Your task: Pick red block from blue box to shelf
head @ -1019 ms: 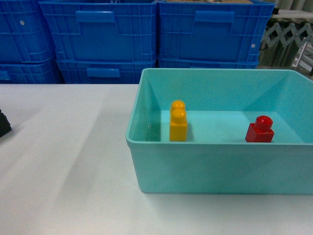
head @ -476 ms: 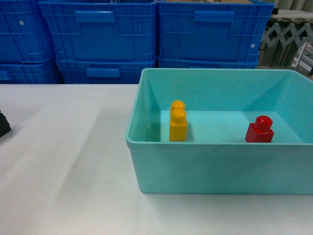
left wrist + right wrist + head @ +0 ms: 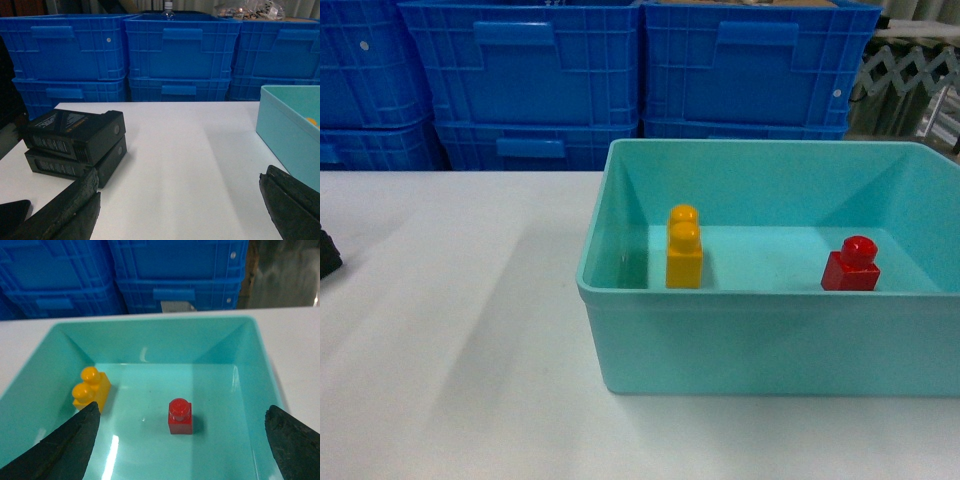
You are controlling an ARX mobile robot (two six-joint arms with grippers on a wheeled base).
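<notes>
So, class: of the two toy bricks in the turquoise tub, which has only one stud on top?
The red block: square with one round stud. The yellow brick beside it has two.

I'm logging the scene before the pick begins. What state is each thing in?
red block: upright on the floor of the blue box, not held.
yellow brick: upright in the box, apart from the red block.
blue box: open-topped, on the table.
black battery packs: stacked in two.
left gripper: open, empty.
right gripper: open, in front of the box.
</notes>
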